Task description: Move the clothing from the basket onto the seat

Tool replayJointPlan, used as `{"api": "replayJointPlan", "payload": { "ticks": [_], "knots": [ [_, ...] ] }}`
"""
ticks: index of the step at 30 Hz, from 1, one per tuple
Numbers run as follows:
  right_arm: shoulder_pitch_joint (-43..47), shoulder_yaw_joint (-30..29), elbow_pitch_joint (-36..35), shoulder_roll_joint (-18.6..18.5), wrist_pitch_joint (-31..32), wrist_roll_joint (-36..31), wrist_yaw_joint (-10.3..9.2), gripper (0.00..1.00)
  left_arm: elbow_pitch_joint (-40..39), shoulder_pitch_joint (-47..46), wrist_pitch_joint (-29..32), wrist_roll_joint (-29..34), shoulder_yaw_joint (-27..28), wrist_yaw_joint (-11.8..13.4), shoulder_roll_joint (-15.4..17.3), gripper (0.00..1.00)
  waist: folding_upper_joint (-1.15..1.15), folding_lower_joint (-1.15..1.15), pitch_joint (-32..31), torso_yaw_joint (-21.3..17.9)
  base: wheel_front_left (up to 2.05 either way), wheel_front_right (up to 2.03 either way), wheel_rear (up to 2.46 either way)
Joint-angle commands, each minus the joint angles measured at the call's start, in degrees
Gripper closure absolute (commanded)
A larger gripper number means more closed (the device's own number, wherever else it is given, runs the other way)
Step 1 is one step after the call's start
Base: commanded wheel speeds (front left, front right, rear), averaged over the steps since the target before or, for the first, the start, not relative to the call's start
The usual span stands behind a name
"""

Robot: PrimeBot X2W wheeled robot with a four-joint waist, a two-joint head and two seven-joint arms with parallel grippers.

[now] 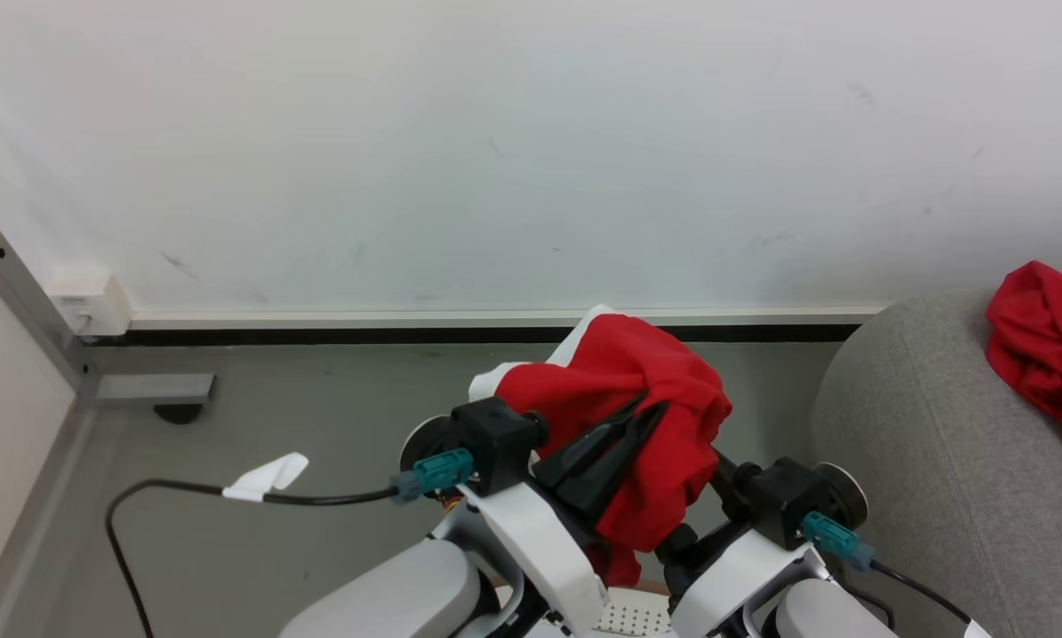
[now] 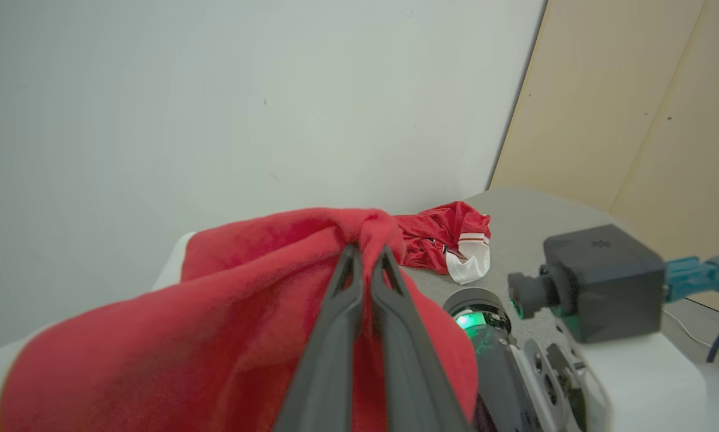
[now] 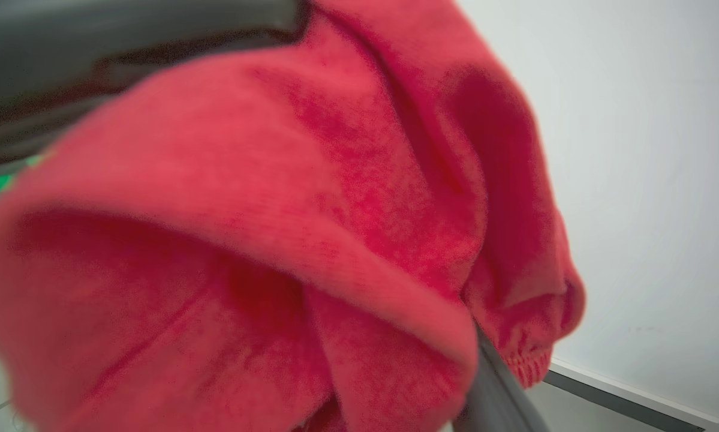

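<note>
Aloft, left end effector [image 2: 368,251] pinching red clothing [image 1: 637,390], right end effector [image 1: 718,465] spread wide beneath it.

Soft red cloth, a little fuzzy, not shiny, on the held garment [image 1: 637,390]. Rough woven grey cloth on the sofa [image 1: 920,461]. Red cloth a bit shinier, with smooth white bits, on the second garment [image 1: 1040,346] lying there. Dark, dull plastic on the left gripper [image 2: 368,248]. Smooth white plastic, a bit shiny, on the arm shell [image 1: 539,540]. White plastic full of tiny holes on the basket [image 1: 632,616]. Black rubbery skin on the cable [image 1: 176,486]. Smooth, dull paint on the wall [image 1: 531,133]. Smooth grey on the floor [image 1: 318,425].
</note>
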Motion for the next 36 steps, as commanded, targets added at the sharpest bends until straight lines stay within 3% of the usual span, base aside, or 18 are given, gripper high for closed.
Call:
{"api": "replayJointPlan", "payload": {
  "ticks": [1,27,36],
  "knots": [
    [-0.4,0.6,-0.4,0.2,-0.2,0.7,-0.13,1.0,0.4,0.9,0.1,0.1,-0.1,-0.1,-0.1,1.0,0.0,0.0,-0.5,0.7,0.0,0.0,0.0],
    [2.1,-1.3,-3.0,-0.1,-0.2,1.3,-0.13,1.0,1.2,0.5,-0.3,-0.6,0.6,1.3,1.4,1.0,0.0,0.0,-0.3,0.2,0.0,0.0,0.0],
    [2.9,-4.2,-4.5,-0.9,-0.2,1.4,-0.13,1.0,1.4,1.2,0.1,-0.9,0.5,1.8,2.3,1.0,0.0,0.0,0.1,-1.8,0.0,0.0,0.0]
  ]
}}
